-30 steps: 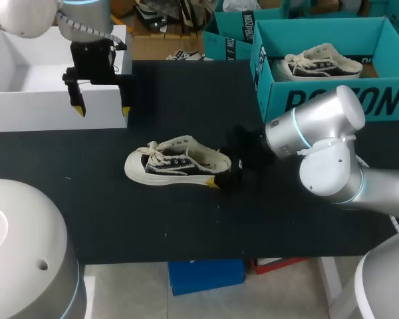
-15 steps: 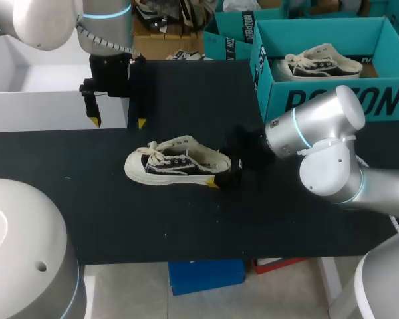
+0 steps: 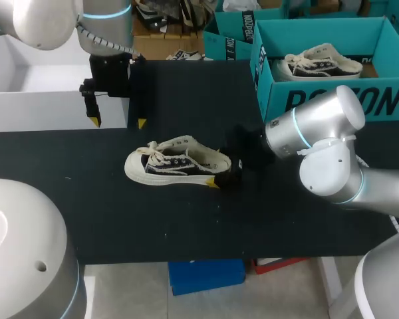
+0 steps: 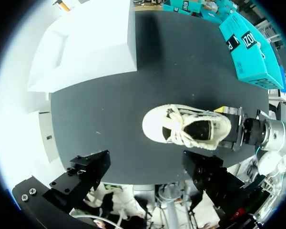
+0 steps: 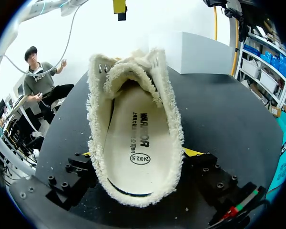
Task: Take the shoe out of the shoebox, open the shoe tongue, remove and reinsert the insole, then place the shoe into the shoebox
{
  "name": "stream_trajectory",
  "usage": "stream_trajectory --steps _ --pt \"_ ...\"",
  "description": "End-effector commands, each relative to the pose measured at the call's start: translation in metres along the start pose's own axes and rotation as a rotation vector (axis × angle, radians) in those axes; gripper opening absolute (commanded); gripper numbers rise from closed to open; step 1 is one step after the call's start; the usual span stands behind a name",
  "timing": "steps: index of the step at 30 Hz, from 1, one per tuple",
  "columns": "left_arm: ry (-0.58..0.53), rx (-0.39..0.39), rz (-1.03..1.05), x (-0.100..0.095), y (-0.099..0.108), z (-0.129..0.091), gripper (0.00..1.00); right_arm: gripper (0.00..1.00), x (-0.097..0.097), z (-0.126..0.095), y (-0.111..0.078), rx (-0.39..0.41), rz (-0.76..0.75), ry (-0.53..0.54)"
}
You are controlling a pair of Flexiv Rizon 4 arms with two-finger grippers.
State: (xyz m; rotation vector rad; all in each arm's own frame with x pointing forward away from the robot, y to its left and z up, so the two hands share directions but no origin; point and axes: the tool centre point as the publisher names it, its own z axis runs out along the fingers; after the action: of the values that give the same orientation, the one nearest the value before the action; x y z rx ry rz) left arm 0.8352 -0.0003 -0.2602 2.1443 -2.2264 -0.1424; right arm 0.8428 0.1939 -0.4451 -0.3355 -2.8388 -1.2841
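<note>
My right gripper (image 5: pixel 140 153) is clamped on the heel of the shoe (image 3: pixel 176 163), which lies on the table with its toe to 9 o'clock and the shoebox (image 3: pixel 332 100) at its 2 o'clock. My left gripper (image 3: pixel 117 122) hangs at its 11 o'clock, fingers apart. To open the tongue (image 5: pixel 128 71) well, I should pin the heel firmly and pinch only the tongue's edge.

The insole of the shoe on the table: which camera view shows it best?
Right wrist view: it looks straight into the shoe, so the insole shows almost whole. The left wrist view shows only a dark opening; the head view only the insole's heel end.
</note>
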Motion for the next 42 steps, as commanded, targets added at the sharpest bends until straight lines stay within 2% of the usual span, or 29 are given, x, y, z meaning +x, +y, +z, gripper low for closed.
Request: stream_trajectory --steps 1,7,9,16,21,34,42 --pt "-0.016 -0.014 -0.004 0.014 0.002 0.010 1.00 0.00 -0.001 0.003 0.001 0.003 0.002 -0.003" --pt "0.019 -0.020 0.055 0.051 0.009 0.017 1.00 0.00 -0.001 0.003 0.001 0.003 0.002 -0.003" --pt "-0.017 0.001 0.062 0.065 0.012 0.019 1.00 0.00 -0.001 0.003 0.001 0.003 0.002 -0.003" --pt "-0.095 -0.001 0.076 0.105 0.017 0.033 1.00 0.00 -0.001 0.003 0.001 0.003 0.002 -0.003" --pt "-0.129 0.002 0.086 0.126 0.017 0.042 1.00 0.00 -0.001 0.003 0.001 0.003 0.002 -0.003" --pt "-0.169 0.015 0.070 0.149 0.002 0.069 1.00 0.00 -0.001 0.003 0.001 0.003 0.002 -0.003" --pt "-0.221 0.035 0.050 0.149 -0.007 0.082 1.00 0.00 -0.001 0.003 0.001 0.003 0.002 -0.003"
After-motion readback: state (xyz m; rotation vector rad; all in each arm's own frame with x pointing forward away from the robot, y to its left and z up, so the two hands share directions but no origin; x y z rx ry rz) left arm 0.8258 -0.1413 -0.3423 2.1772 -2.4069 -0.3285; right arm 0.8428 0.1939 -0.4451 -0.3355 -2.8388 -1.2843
